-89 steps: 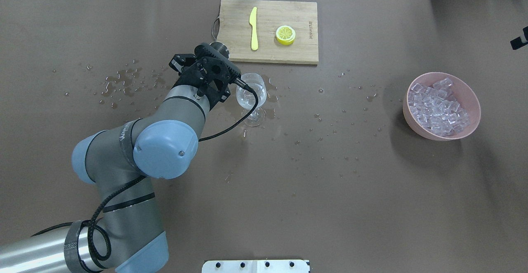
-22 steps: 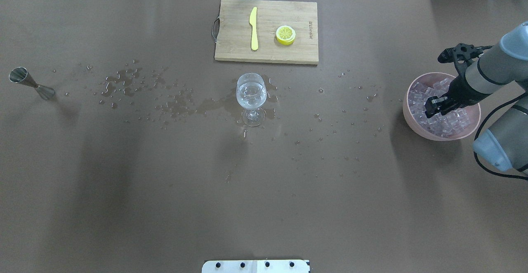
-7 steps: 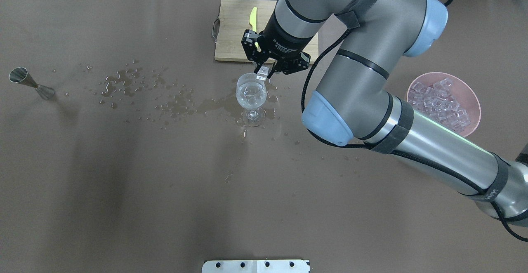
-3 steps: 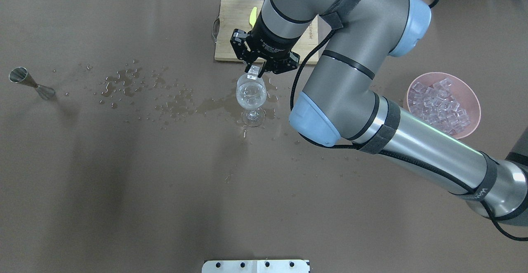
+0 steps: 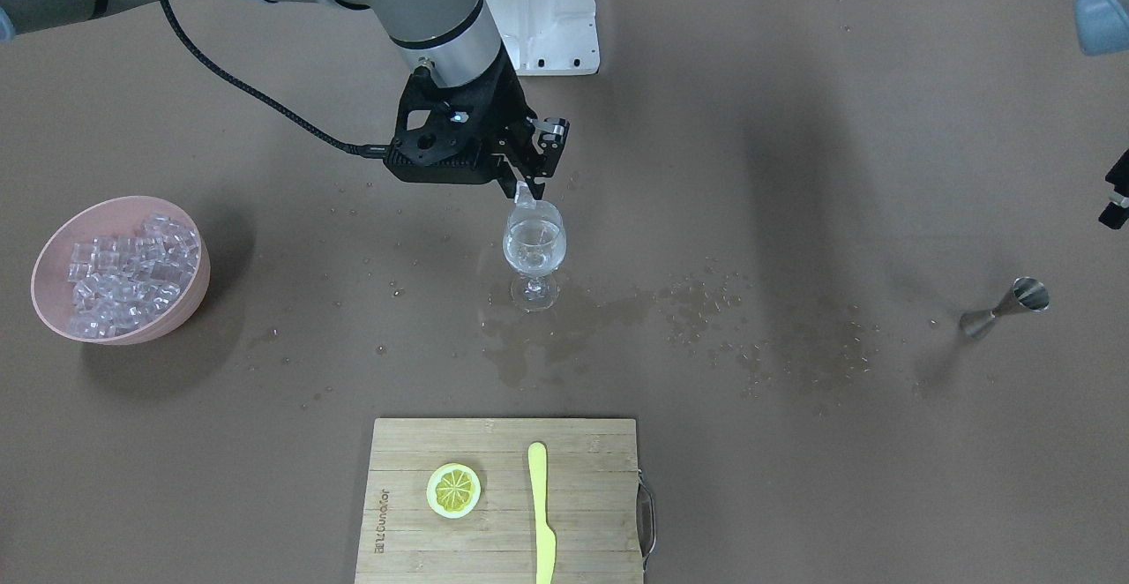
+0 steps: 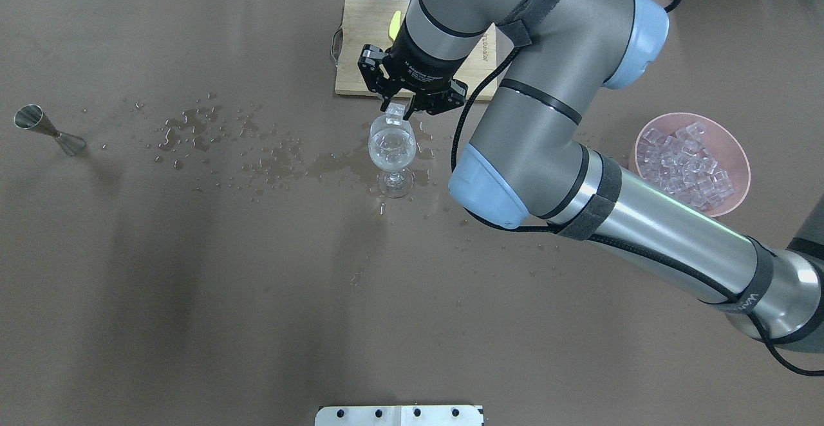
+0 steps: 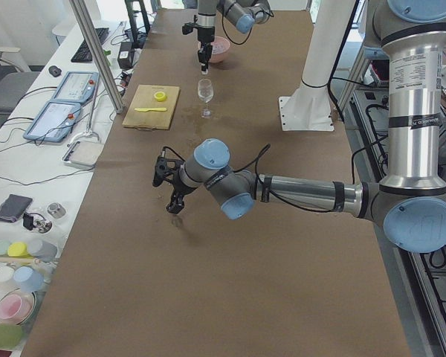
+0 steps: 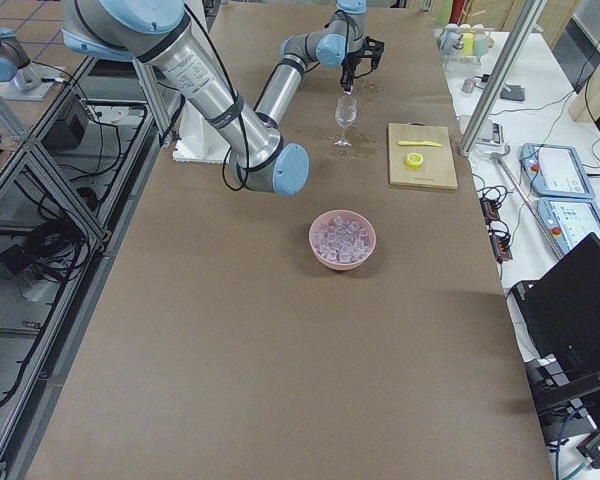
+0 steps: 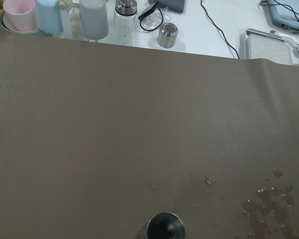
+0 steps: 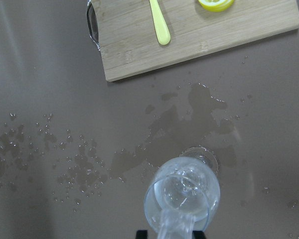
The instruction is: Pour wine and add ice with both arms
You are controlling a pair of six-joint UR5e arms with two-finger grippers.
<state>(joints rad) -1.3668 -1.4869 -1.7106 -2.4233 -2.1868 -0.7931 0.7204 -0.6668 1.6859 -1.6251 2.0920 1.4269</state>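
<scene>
The right arm [image 6: 656, 233] reached far over the table [image 6: 193, 323], elbow high and wrist bent down, so that the right gripper [image 6: 398, 109] pointed at the glass [image 6: 391, 156] from above. Its fingers were clenched on one clear cube [image 6: 394, 112], just over the rim on the glass's 12 o'clock side in the overhead view. The glass was thin, stemmed and transparent, with a little colourless wine [image 10: 182, 191] in its bowl. Whether cubes were already inside was hard to make out. A wet puddle [image 6: 335, 165] spread toward 9 o'clock. The other ice [image 6: 685, 165], glassy with whitish edges, filled a round pink bowl [image 6: 743, 156] at 3 o'clock. A steel jigger [image 6: 45, 131] was far off at 9 o'clock. The left gripper [image 7: 171, 197] hung near it, cut off in the front view and small in the side view, but it was open and empty. The arm hid part of the wooden board [image 6: 360, 40] at 12 o'clock.
</scene>
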